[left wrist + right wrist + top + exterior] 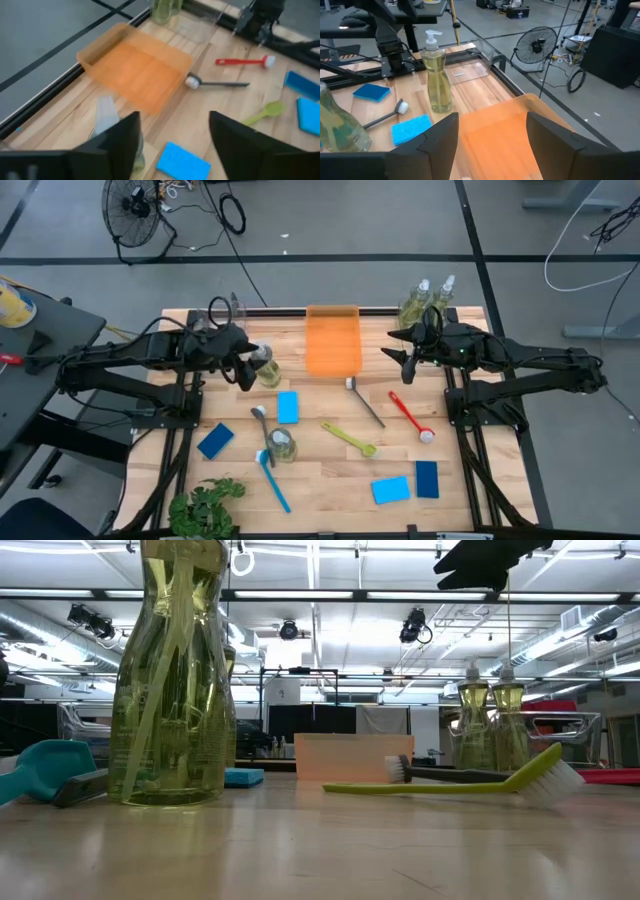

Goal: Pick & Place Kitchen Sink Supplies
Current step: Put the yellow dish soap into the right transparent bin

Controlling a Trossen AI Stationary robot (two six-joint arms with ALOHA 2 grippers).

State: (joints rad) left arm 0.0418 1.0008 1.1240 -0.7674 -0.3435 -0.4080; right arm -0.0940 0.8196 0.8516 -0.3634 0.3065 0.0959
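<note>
Hands: left hand (pixel 247 370) open beside pump bottle (pixel 266 367) | right hand (pixel 403 345) open, empty | orange tray (pixel 332 340) between.

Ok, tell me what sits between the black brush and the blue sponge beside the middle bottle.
In the high view, only bare wood lies between the black brush and that light-blue sponge. The orange tray stands farther back, off that line.

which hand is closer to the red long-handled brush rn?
Right. The right hand hovers just behind the red long-handled brush, near the orange tray. The left hand is across the table by a clear pump bottle.
</note>
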